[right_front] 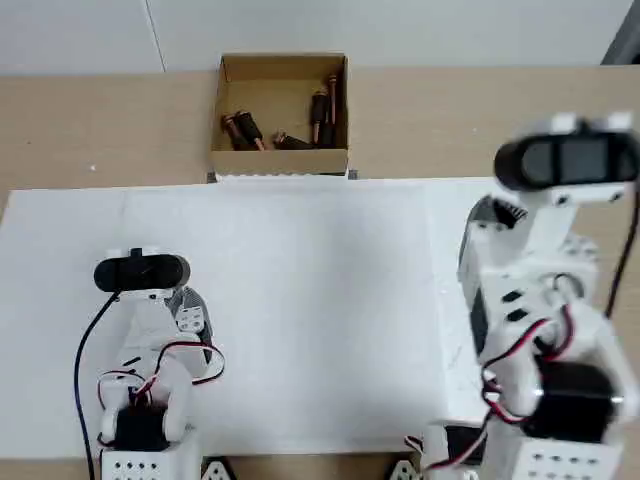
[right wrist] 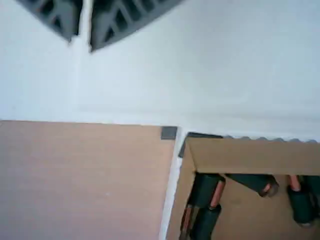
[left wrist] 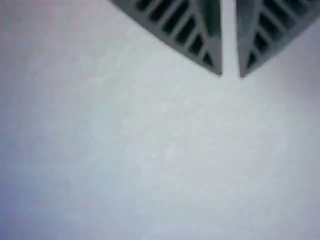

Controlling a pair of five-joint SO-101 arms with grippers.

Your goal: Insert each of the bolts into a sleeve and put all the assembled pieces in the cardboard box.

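Your cardboard box (right_front: 281,160): several bolt-and-sleeve pieces (right_front: 243,130) inside. Your left claw (left wrist: 229,74) and right claw (right wrist: 83,45): both closed on nothing, over white sheet (right_front: 320,300).

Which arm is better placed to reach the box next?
Right, probably: the right gripper faces the box, whose corner its wrist view shows; the left gripper hangs over bare mat.

The cardboard box (right_front: 281,160) is brown, its assembled pieces (right_front: 243,130) dark with copper-orange bolts (right wrist: 217,192), the sheet (right_front: 320,300) white, the table (right_front: 100,120) tan.
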